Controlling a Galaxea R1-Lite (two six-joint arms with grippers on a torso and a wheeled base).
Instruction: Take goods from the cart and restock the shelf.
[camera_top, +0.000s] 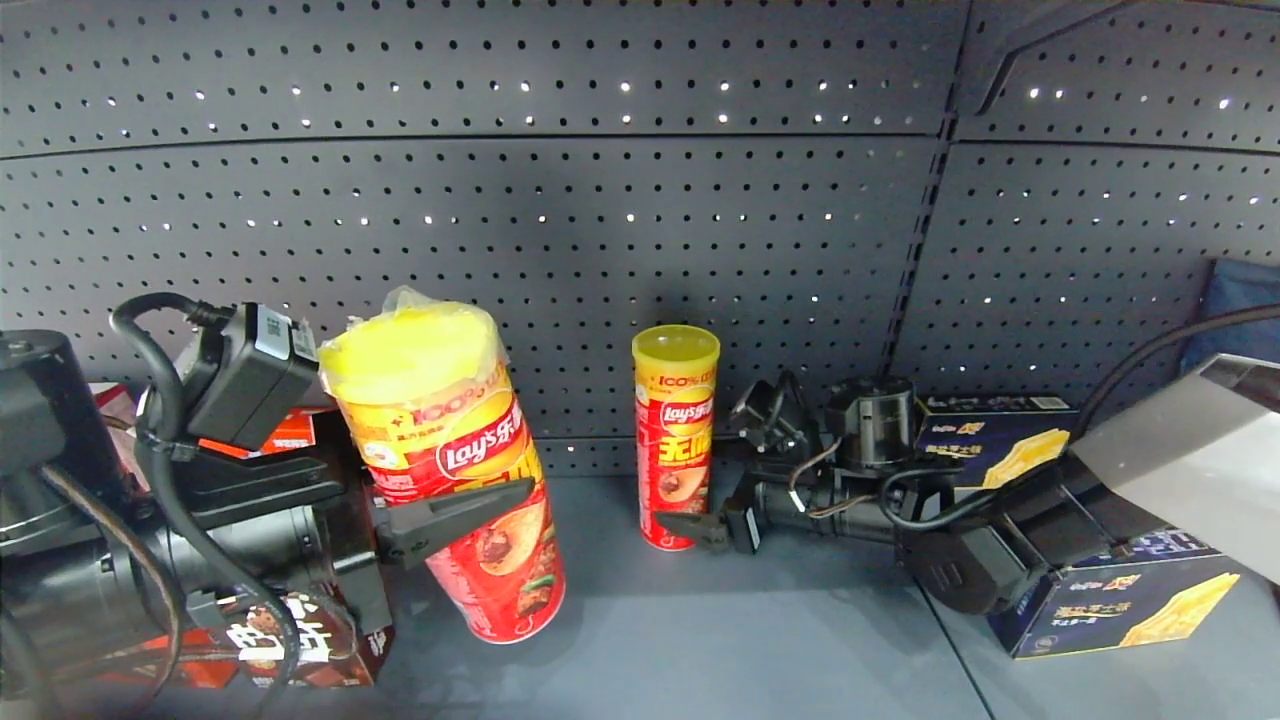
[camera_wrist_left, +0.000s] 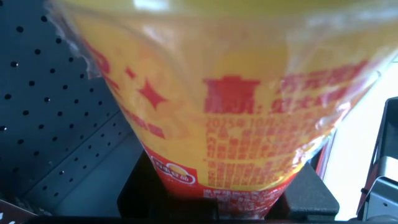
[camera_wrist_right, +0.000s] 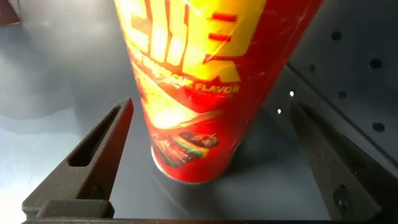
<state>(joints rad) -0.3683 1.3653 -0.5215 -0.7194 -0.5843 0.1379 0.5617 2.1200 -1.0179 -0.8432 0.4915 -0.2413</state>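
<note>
A large yellow-lidded chips can (camera_top: 450, 470), wrapped in clear film, leans at the left of the grey shelf (camera_top: 760, 630), its base low over the shelf floor. My left gripper (camera_top: 470, 500) is shut on its middle, one finger (camera_top: 450, 518) crossing its front. Up close, the left wrist view shows the can's yellow and red label (camera_wrist_left: 236, 106). A slimmer chips can (camera_top: 675, 435) stands upright near the pegboard. My right gripper (camera_top: 685, 518) is open at its base. The can (camera_wrist_right: 199, 93) stands between both fingers (camera_wrist_right: 93, 168), apart from each.
Two blue snack boxes (camera_top: 1000, 435) (camera_top: 1120, 600) lie at the right under the right arm. Red and brown boxes (camera_top: 300, 640) sit at the left beneath the left arm. A perforated back wall (camera_top: 640, 220) closes the shelf. The shelf floor between the cans is bare.
</note>
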